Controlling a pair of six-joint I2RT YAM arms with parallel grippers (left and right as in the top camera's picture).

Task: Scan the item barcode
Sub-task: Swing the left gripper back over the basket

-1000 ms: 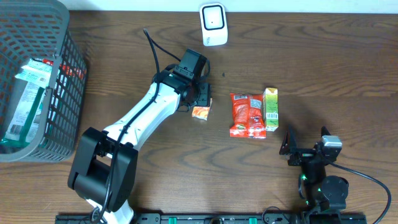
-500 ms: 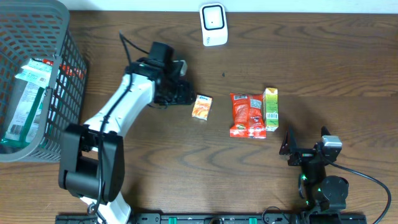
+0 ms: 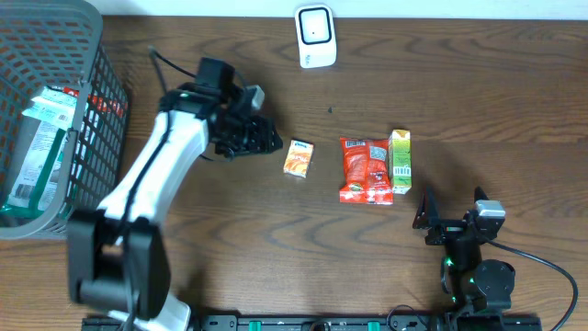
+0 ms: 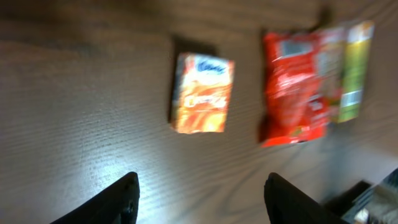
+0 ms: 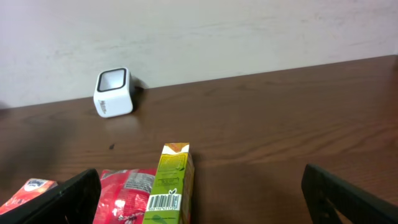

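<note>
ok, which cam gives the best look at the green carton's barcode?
Right wrist: the green carton faces it close up, bars visible low on its face. Overhead shows the carton small, its label too tiny to read. Left wrist catches it blurred at the frame's right edge.

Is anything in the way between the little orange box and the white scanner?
Nothing I can see. Only bare table lies between the little orange box and the white scanner. The red packet and green carton lie to one side, the open left gripper to the other.
</note>
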